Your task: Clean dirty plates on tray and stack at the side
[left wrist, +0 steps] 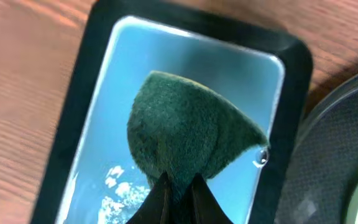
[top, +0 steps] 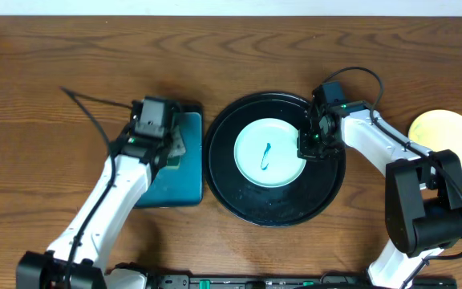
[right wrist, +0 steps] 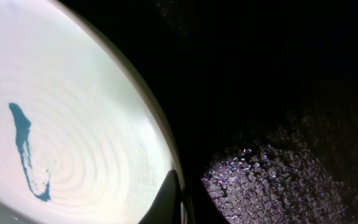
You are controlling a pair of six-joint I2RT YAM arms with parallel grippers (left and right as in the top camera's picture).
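The closed right gripper (top: 308, 149) seems to press only the right rim of the pale mint round plate (top: 269, 152), which may slide or tip when the left gripper (left wrist: 180, 178), squeezing a fuzzy green sponge (left wrist: 191, 130), rubs it.

overhead: even, bright | left wrist: blurred | right wrist: dark tray (right wrist: 278, 74), wet glints

The worktop (top: 54, 64) is brown wood with a clear grain and a soft sheen. The round tray (top: 239, 197) is black, matt and finely pebbled, like plastic; beside the plate its grain glints as if wet. The plate (top: 285, 164) is smooth and glossy, with faint rings. The oblong tray (left wrist: 79, 106) has a matt black rim and a shiny teal floor. The scouring pad (left wrist: 191, 130) is dark green, rough, fibrous. The yellow plate (top: 447, 140) at the worktop's right edge looks smooth.
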